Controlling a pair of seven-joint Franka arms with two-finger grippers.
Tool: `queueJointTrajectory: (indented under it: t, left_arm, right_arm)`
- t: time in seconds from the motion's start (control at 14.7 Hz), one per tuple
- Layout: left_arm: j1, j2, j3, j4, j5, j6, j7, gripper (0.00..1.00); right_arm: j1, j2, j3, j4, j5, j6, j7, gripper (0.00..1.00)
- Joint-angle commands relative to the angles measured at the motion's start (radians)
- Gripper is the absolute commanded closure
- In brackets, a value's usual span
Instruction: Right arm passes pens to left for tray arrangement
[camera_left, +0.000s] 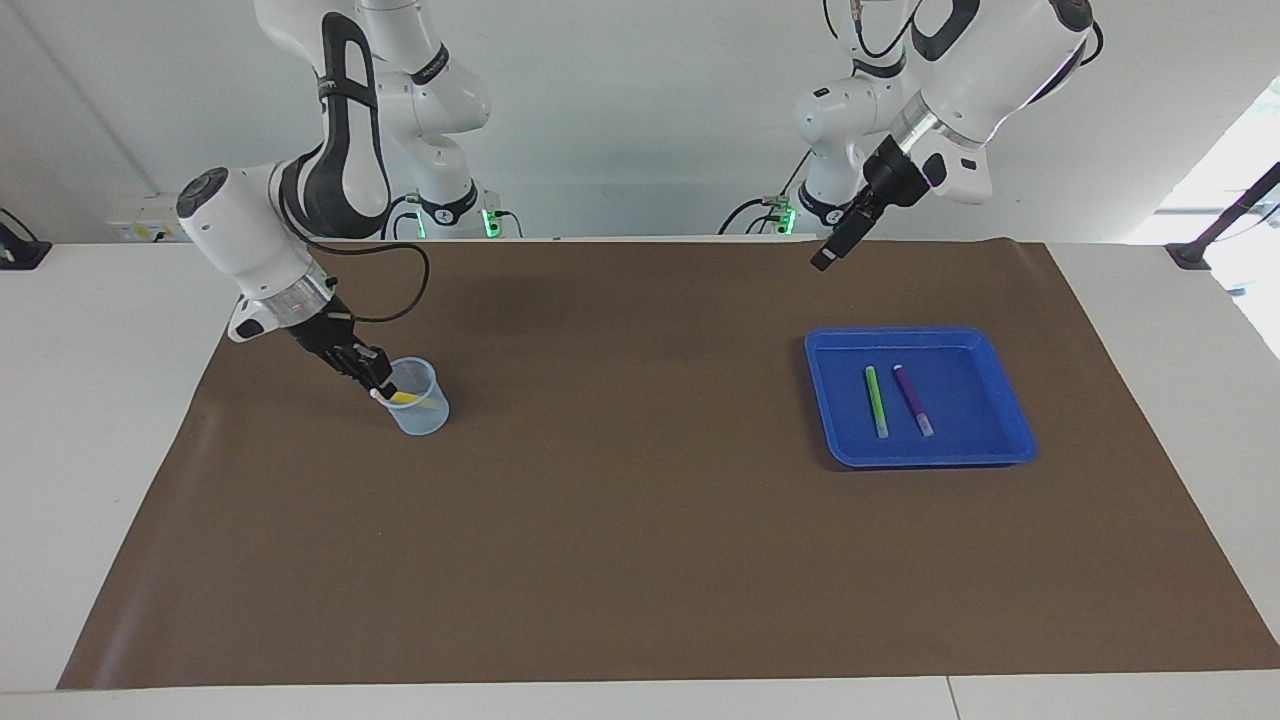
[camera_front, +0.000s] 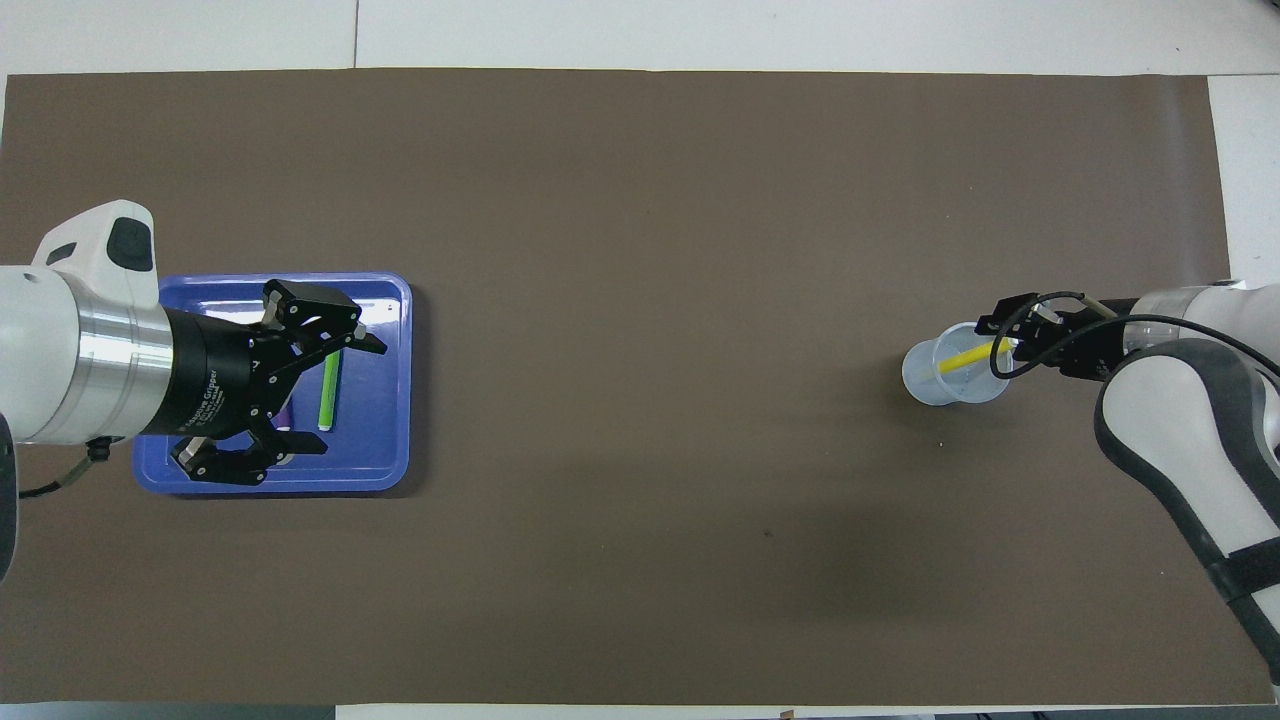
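Observation:
The blue tray (camera_left: 1003, 442) lies toward the left arm's end of the table. In it the green pen (camera_left: 877, 401) and the purple pen (camera_left: 913, 399) lie side by side. My left gripper (camera_left: 826, 258) hangs high in the air, empty. In the overhead view it (camera_front: 352, 397) is open over the tray (camera_front: 392, 292), beside the green pen (camera_front: 328, 396), and covers most of the purple pen. My right gripper (camera_left: 375, 384) is at the rim of the translucent cup (camera_left: 421, 416), closing on the upper end of the yellow pen (camera_left: 405, 398), which leans in the cup (camera_front: 925, 386).
A brown mat (camera_left: 640, 520) covers most of the white table. The cup stands toward the right arm's end. A black cable (camera_left: 410, 290) loops from the right wrist above the mat.

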Motion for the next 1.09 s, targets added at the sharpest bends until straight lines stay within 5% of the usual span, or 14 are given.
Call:
queueJointTrajectory:
  t: [0.0,0.27,0.68,1.02]
  left_arm:
    - [-0.006,-0.036,0.011,-0.038,-0.019,0.026,-0.011,0.00]
    - [-0.004,-0.038,0.011,-0.044,-0.019,0.030,-0.011,0.00]
    - [-0.032,-0.066,0.011,-0.204,-0.034,0.264,-0.007,0.00]
    - [-0.030,-0.064,0.013,-0.201,-0.039,0.257,-0.007,0.00]
  right_arm:
    - [0.001,-0.008,0.004,-0.009,0.007,0.007,0.013,1.00]
    - [0.002,-0.028,0.007,-0.001,0.007,-0.013,0.017,1.00]
    - [0.002,-0.135,0.018,0.066,-0.129,-0.198,0.063,1.00]
    - [0.001,-0.137,0.113,0.254,-0.154,-0.396,0.265,1.00]
